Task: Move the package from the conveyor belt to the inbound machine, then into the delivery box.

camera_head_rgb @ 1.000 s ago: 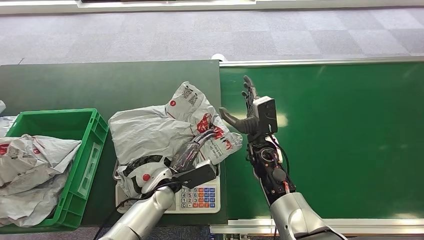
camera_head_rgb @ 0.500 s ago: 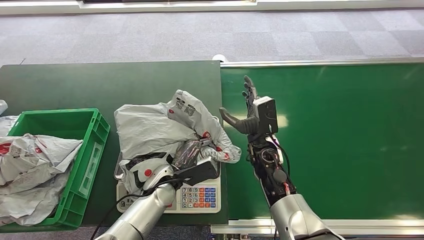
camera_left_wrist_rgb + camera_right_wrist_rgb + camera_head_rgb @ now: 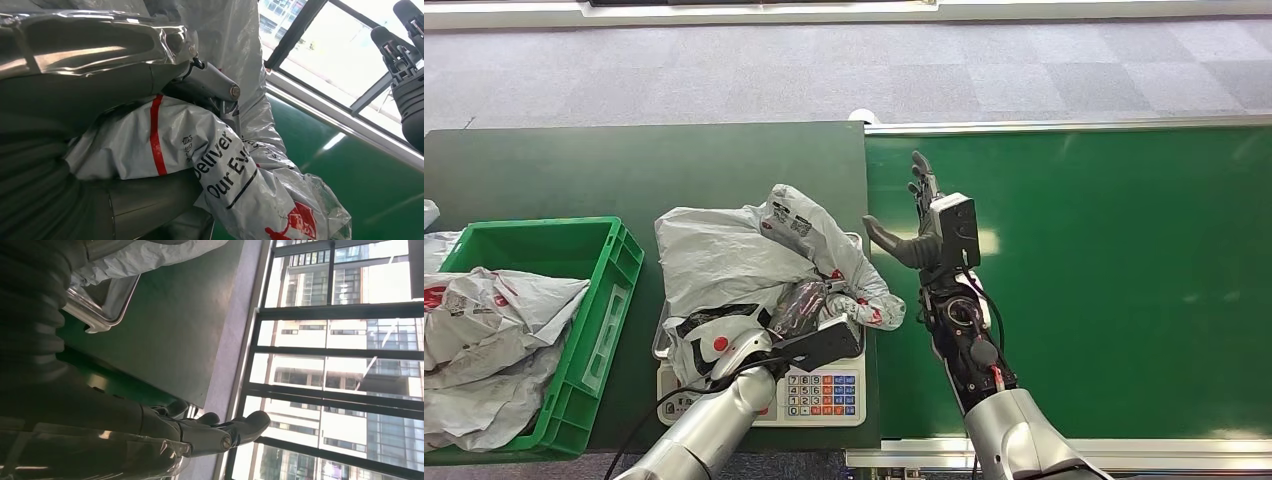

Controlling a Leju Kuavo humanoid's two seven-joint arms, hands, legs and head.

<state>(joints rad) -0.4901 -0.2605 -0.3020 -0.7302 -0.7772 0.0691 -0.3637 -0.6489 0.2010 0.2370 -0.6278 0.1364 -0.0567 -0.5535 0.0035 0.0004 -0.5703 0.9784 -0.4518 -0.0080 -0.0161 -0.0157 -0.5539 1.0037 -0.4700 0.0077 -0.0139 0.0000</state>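
On the inbound machine [image 3: 764, 385] at the bench's [image 3: 574, 170] near edge, our left hand's [image 3: 799, 310] fingers stay clamped on the package [image 3: 724, 255], still bunched there, our right hand [image 3: 929, 225] spread empty over the conveyor belt [image 3: 1104, 280]

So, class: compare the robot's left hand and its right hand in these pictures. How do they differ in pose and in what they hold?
The left hand grips the grey package over the scale; the right hand holds nothing. The left hand's fingers are wrapped in the plastic, while the right hand's fingers are spread and pointing away from the robot. The left hand is above the dark table, the right above the green conveyor belt. Both come off silver arms.
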